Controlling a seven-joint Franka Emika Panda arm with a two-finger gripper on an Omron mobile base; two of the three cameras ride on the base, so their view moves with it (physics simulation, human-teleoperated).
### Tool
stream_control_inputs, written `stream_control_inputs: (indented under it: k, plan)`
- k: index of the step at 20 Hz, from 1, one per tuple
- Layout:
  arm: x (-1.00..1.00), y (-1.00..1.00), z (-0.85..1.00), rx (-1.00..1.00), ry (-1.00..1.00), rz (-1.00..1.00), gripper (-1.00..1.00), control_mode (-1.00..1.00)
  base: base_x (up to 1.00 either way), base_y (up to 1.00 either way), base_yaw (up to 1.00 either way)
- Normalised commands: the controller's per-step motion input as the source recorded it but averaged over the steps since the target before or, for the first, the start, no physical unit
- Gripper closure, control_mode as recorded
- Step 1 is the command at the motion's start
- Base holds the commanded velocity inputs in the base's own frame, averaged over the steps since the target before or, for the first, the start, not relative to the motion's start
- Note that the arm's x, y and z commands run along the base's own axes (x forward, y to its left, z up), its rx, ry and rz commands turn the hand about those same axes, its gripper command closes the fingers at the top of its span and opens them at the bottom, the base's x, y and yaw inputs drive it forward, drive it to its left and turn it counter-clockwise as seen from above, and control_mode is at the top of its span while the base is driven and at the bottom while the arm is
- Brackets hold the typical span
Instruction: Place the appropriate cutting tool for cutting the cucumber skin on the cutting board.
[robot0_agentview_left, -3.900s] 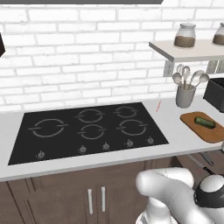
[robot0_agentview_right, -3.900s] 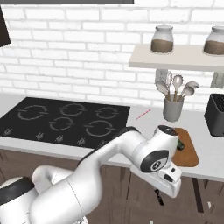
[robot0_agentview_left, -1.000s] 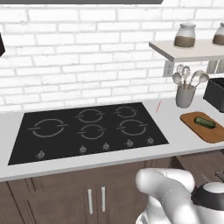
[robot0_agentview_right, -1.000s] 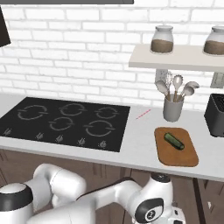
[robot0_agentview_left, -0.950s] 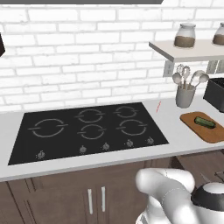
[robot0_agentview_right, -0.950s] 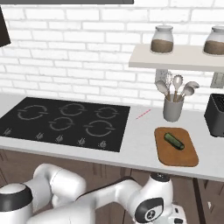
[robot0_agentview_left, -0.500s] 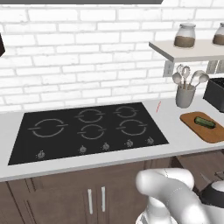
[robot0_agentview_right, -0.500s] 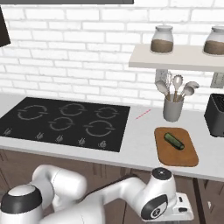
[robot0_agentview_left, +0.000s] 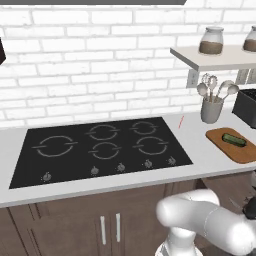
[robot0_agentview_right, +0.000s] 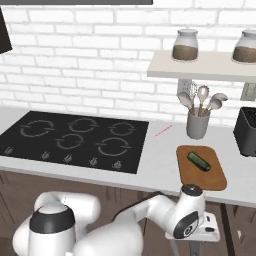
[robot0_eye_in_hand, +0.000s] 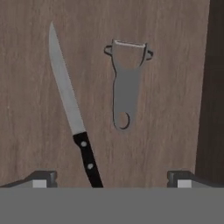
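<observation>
- Currently reaching low, below the counter edge: gripper (robot0_eye_in_hand: 112, 177) pointing down at a brown wooden surface, jaws spread wide, fingertips (robot0_eye_in_hand: 43, 177) standing far apart at 7 and 5 o'clock of the hand view, pinching nothing.
- Lying flat on that wooden surface at about 12 o'clock from the gripper: cutting tool (robot0_eye_in_hand: 126, 83), a slim grey peeler, blade end toward 12 o'clock, hanging hole toward 6 o'clock, touching neither fingertip.
- Lying beside it toward 9 o'clock, apart from it: knife (robot0_eye_in_hand: 72, 107) with silver blade tip at 11 o'clock and black handle running down between the fingertips.
- Resting on the counter in the right base view: cutting board (robot0_agentview_right: 201, 166), at 3 o'clock from the black cooktop (robot0_agentview_right: 75, 140).
- Lying on the board, slightly diagonal: cucumber (robot0_agentview_right: 199, 161).
- Standing just behind the board at 12 o'clock: grey utensil holder (robot0_agentview_right: 197, 124) carrying spoons and a whisk.
- Sitting on the wall shelf (robot0_agentview_right: 200, 66) above: two jars.
</observation>
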Motion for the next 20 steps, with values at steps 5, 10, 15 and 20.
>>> stream_control_inputs:
  k: [5,10,15,20]
  plan:
    - [0.01,-0.2,-0.48,0.14,-0.03,-0.02,-1.0,-1.0,0.0,0.0,0.0]
    - [0.17,-0.03,-0.16,0.06,0.02,-0.02,-1.0,-1.0,0.0,0.0,0.0]
    - [0.14,-0.02,-0.33,0.01,0.0,0.0,-1.0,-1.0,0.0,0.0,0.0]
    - [0.21,0.0,-0.34,0.0,0.0,0.0,-1.0,-1.0,0.0,0.0,0.0]
